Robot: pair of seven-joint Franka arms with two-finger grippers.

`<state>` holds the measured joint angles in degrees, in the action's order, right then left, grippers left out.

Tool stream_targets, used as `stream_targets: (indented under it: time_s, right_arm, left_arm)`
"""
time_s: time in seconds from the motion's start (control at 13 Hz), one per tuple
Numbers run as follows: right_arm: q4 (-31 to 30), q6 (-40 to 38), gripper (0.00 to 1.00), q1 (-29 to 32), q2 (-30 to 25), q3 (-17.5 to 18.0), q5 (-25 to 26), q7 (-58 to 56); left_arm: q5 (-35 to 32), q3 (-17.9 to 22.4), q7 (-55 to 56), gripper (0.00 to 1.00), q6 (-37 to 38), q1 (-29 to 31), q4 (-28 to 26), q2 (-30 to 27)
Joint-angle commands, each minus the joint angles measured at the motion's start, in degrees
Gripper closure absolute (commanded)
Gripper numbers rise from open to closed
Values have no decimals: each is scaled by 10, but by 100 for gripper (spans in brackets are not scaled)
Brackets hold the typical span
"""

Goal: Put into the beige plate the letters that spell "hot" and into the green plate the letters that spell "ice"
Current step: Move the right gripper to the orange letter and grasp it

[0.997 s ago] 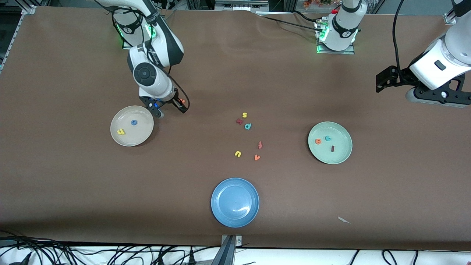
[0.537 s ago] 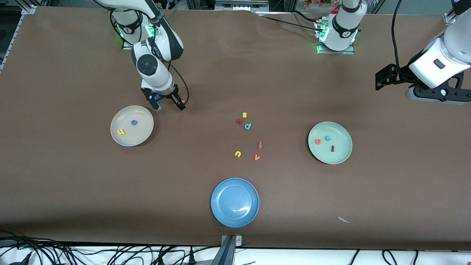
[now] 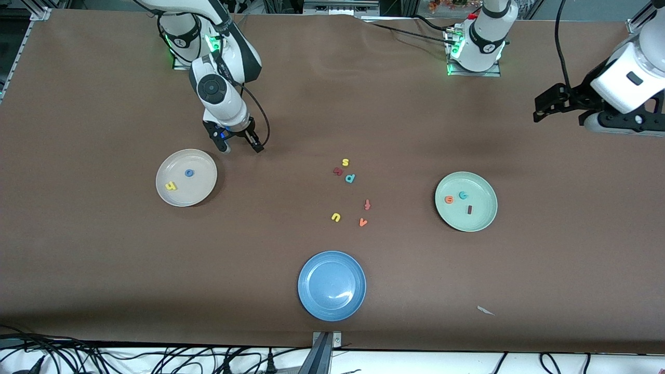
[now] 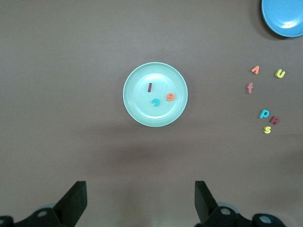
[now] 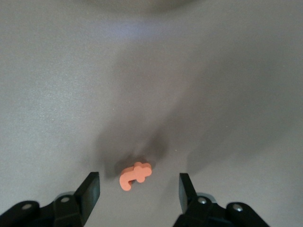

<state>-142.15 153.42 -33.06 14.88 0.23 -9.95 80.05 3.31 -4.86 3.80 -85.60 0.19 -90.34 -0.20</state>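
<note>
Brown table (image 3: 104, 259): orange t (image 5: 135, 175) lies between my right gripper's (image 5: 138, 188) parted fingers, ungrasped, beside the beige plate (image 3: 203, 192). My left gripper (image 4: 140, 203) waits, spread.

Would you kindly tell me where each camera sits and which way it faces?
Front view: high across the table, facing both arms' bases; right end effector near beige plate.
Left wrist view: looks down on green plate; open left end effector shows.
Right wrist view: looks down at orange t on the table between open fingers.
Shared: green plate in front and left wrist views.
</note>
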Motion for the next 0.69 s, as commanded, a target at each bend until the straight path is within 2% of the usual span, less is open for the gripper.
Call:
stream_targets:
  time_s: [0.0,0.23,0.31,0.61]
  right_arm:
    - [-8,25,25,3,9,6,-5,7]
    - [-8,28,36,3,13,6,-4,6]
    - [-8,28,46,4,15,7,-4,6]
    - [-8,29,52,4,21,7,-4,0]
  left_arm:
    - [21,0,-2,0,-12,9,-19,-16]
    - [13,-1,-4,0,-12,7,-16,-14]
    - [12,-2,-3,0,-12,6,-17,-13]
    - [12,-2,-2,0,-11,6,-15,-14]
